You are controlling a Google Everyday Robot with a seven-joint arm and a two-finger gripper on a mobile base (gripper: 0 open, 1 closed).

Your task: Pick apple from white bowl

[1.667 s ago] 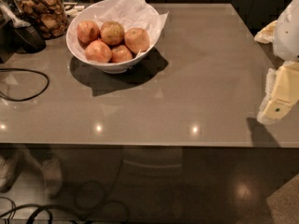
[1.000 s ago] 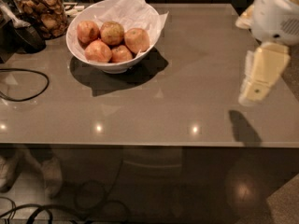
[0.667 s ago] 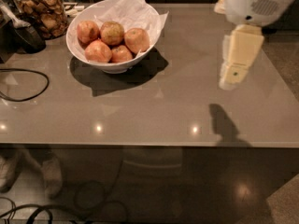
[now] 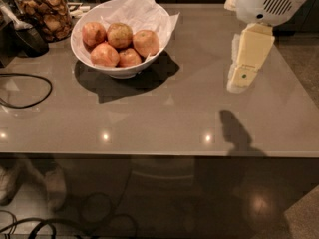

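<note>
While the gripper (image 4: 242, 76) hangs above the table (image 4: 164, 118) in the upper right of the frame, well apart from the white bowl (image 4: 118, 72) at upper left, the approach is judged to be the step in hand. No apple is carried. The apple (image 4: 146, 43) lies at the bowl's right side, touching its neighbours on crinkled paper (image 4: 144, 9). A leftward move and a descent from above are called for next. The gripper is spread fully open, and its arm is cut off by the top edge.
</note>
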